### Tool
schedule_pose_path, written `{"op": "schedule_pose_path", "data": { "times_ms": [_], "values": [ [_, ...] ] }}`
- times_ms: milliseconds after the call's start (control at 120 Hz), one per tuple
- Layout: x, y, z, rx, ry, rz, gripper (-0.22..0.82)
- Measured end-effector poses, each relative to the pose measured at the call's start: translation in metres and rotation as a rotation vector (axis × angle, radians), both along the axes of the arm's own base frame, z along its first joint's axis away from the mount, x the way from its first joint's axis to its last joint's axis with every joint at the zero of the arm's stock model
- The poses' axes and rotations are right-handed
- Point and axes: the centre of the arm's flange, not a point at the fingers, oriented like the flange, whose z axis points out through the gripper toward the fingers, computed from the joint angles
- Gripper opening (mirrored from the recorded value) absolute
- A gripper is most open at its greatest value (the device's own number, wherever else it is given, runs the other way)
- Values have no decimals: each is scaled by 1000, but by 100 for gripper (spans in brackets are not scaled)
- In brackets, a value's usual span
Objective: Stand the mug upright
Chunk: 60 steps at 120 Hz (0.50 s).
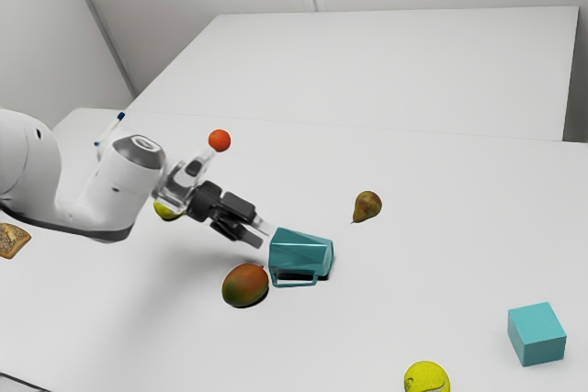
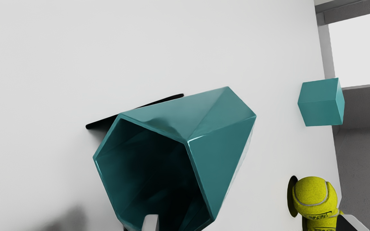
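- The black two-finger gripper (image 1: pixel 259 235) has its jaws spread, grasping nothing.
- The teal, faceted mug (image 1: pixel 300 252) lies sideways on the table, just to the exterior view's right of the jaws, mouth facing them (handle on the near side).

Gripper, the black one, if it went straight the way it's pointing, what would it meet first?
Most likely the mug, around its open mouth, which faces the gripper. One finger lines up with that opening and might slip inside; how wide the gap is, I can't judge.
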Motion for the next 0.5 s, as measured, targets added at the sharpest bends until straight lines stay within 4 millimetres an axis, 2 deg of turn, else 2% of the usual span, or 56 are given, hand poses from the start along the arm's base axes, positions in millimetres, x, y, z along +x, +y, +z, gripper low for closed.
{"op": "schedule_pose_path", "data": {
  "times_ms": [150,350,500],
  "values": [
    [0,-11,-1,-10,-14,-18,60],
    [0,-18,-17,-19,1,-21,60],
    [1,-25,-20,-34,-1,-18,60]
  ]
}}
